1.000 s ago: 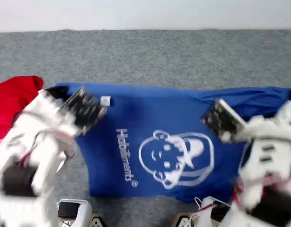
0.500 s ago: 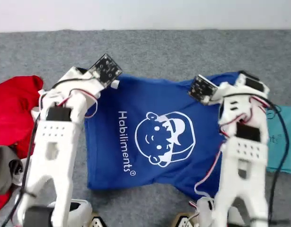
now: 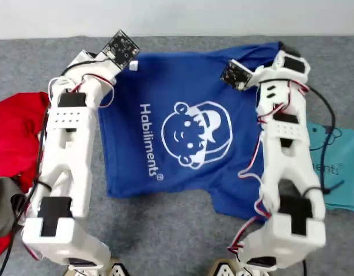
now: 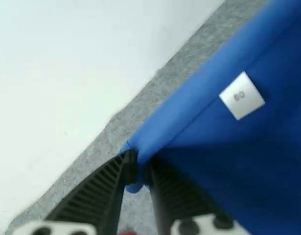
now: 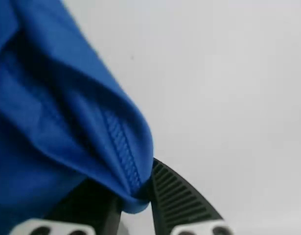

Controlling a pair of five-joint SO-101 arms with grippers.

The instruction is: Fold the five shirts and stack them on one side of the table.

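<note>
- Roughly in the middle of the grey desk (image 3: 182, 241) lies the blue shirt (image 3: 182, 115), with its white face print (image 3: 202, 135) turned up.
- Its long axis runs across the desk, from the left arm's side to the right arm's side. The top of the print points toward the right arm, and a sleeve spreads out at the near right corner.
- The far edge of the shirt is raised off the desk, and each end of it is held by one arm. The near edge lies flat.
- The left tool (image 4: 135, 171) is pressed together on a fold of the blue cloth at the far left corner, close to a small white tag (image 4: 242, 96).
- The right tool (image 5: 138, 196) pinches a stitched hem of the same shirt at the far right corner.
- Both arms are stretched out long from their bases at the near edge to the far side of the desk. They are almost parallel, one on each side of the print.
- A red shirt (image 3: 15, 132) lies crumpled beside the left arm, with a grey garment (image 3: 4, 207) just next to it.
- A teal shirt (image 3: 338, 172) lies beside the right arm and is partly covered by it.
</note>
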